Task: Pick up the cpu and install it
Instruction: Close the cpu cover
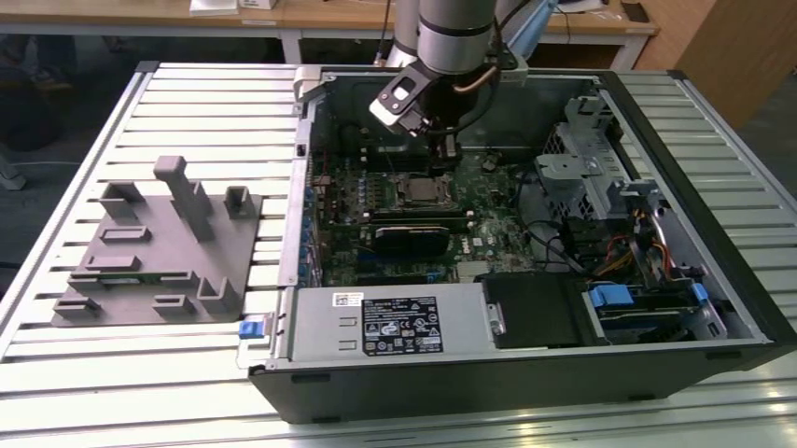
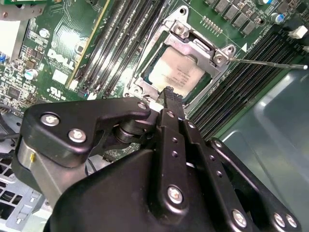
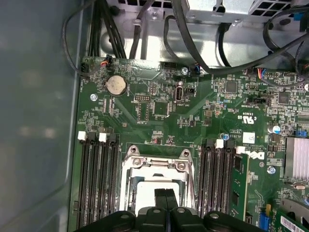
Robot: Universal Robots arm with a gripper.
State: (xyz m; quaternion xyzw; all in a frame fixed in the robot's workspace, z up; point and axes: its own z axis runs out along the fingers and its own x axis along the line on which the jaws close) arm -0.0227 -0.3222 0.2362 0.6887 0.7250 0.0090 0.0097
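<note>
Cpu (image 2: 179, 76) pale silver square, seated in socket frame (image 2: 193, 41); jaws closed, empty, above it.

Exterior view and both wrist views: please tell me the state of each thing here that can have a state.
computer case: lying on its side, side panel off, inside open.
cpu: lying flat in the socket frame, metal top up.
socket frame: around the cpu; I cannot tell whether it is latched.
gripper: shut, holding nothing, tips close over the cpu.
</note>
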